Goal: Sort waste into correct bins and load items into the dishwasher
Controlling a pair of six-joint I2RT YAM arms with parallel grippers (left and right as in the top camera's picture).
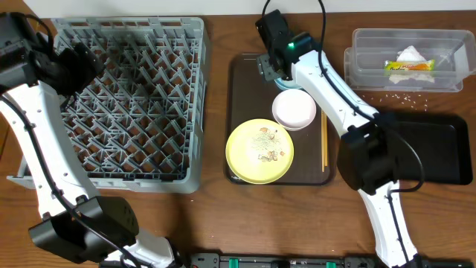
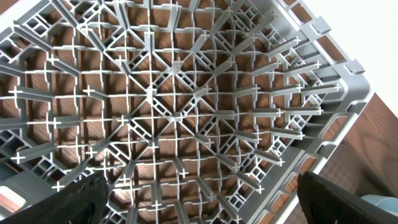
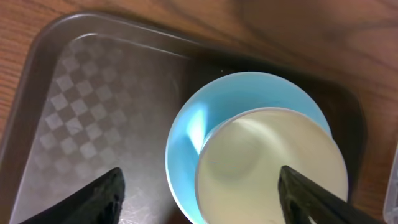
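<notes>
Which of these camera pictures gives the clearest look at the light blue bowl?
The right wrist view: it shows the light blue bowl close up on the brown tray, with a white dish covering part of it. Overhead, the right arm hides nearly all of it. The left wrist view is almost all grey rack.

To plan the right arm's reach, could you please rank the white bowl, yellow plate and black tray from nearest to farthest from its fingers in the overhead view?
From the right fingers:
1. White bowl, close beside them on the brown tray.
2. Yellow plate, further along that tray.
3. Black tray, off at the table's right side.
</notes>
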